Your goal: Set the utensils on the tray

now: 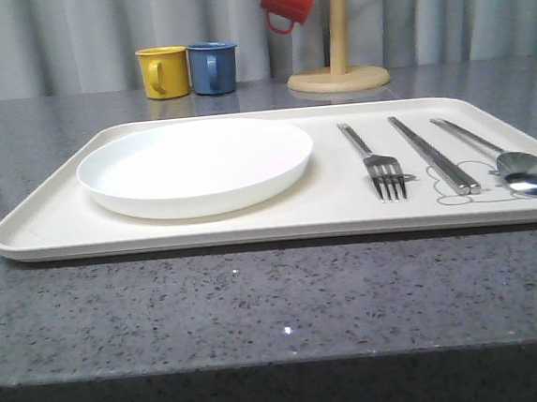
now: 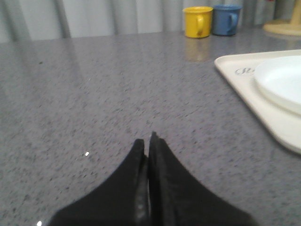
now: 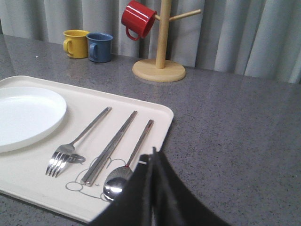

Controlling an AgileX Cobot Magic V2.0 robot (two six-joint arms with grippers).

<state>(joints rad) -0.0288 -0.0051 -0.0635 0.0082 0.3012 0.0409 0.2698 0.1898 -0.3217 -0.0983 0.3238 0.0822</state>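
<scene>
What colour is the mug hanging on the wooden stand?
Red; the mug shows best in the right wrist view.

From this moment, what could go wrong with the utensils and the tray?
1. The spoon lies close to the tray's right rim; a nudge might push it off onto the table.
2. The shut right gripper sits to the right of the spoon's bowl, so a careless move could knock it.
3. The fork, chopsticks and spoon lie close together; touching one may shift the others.

On the tray (image 1: pixel 54 224), plate (image 1: pixel 195 165) lies left; fork (image 1: pixel 375 161), chopsticks (image 1: pixel 432 153), spoon (image 1: pixel 505 157) follow rightward.
</scene>
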